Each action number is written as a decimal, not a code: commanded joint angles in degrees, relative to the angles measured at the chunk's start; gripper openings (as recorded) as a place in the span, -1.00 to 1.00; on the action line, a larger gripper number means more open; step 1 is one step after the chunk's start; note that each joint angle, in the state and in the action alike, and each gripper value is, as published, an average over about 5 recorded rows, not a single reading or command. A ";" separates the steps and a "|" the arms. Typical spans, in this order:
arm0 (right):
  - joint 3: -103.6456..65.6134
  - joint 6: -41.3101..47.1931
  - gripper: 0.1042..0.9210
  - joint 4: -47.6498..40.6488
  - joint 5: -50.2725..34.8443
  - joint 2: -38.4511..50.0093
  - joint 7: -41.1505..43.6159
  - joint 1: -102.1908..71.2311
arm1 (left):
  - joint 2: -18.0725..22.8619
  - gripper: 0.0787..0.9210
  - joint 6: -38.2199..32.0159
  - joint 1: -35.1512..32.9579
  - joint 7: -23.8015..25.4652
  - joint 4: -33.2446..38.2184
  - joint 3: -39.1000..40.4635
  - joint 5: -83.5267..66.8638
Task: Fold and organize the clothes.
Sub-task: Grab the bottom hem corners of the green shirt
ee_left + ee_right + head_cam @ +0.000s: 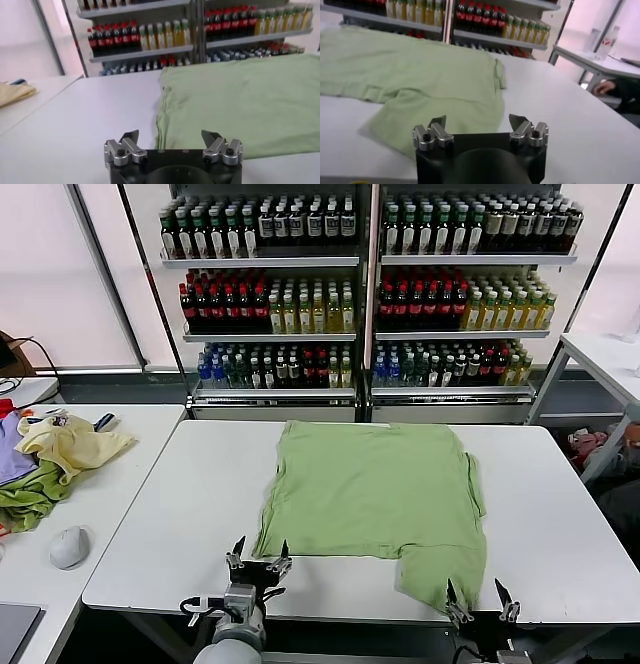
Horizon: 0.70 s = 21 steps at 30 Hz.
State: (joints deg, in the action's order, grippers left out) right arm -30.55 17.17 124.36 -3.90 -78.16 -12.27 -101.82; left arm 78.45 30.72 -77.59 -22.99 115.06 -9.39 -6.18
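T-shirt: We see a light sage-green T-shirt (375, 494) spread flat on the white table (180, 514), roughly at its middle, plain side up with no print showing. One flap of cloth reaches down to the table's near edge on our right, and a sleeve bunches along the right side.

Left gripper: Our left gripper (258, 558) hangs at the table's near edge, just short of the shirt's near-left corner, its two fingers spread wide and holding nothing. From the left wrist camera, the left gripper (172, 138) points straight at the shirt's (245, 100) edge, with bare tabletop under its tips.

Right gripper: Our right gripper (478, 596) sits at the near edge by the hanging flap, fingers likewise wide apart and empty. From the right wrist camera, the right gripper (479, 123) has the flap of the shirt (415, 75) lying directly ahead of its tips; we cannot tell whether they touch the cloth.

Side table: To our left, a second table (110, 484) carries a heap of clothes, a pale yellow garment (68, 446) lying over a darker green one (30, 496) and a purple one (10, 454), with a grey rounded object (68, 546) nearer us.

Backdrop: Behind the table, shelves (370, 294) hold rows of bottled drinks.
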 commanded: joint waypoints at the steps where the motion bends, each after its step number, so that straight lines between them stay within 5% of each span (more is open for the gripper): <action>1: 0.55 1.63 0.71 -0.40 -0.62 -0.22 -0.83 -0.14 | -0.39 0.74 2.75 3.91 -1.42 -4.99 0.61 -2.76; 21: 1.00 1.95 -0.65 -1.45 -8.56 0.89 0.41 0.50 | -0.97 -0.56 2.65 0.54 -1.33 -1.88 1.33 -8.83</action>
State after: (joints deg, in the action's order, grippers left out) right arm -29.77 18.94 123.04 -10.57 -77.18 -12.23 -101.27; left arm 77.48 32.70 -76.00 -24.50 112.09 -8.42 -12.96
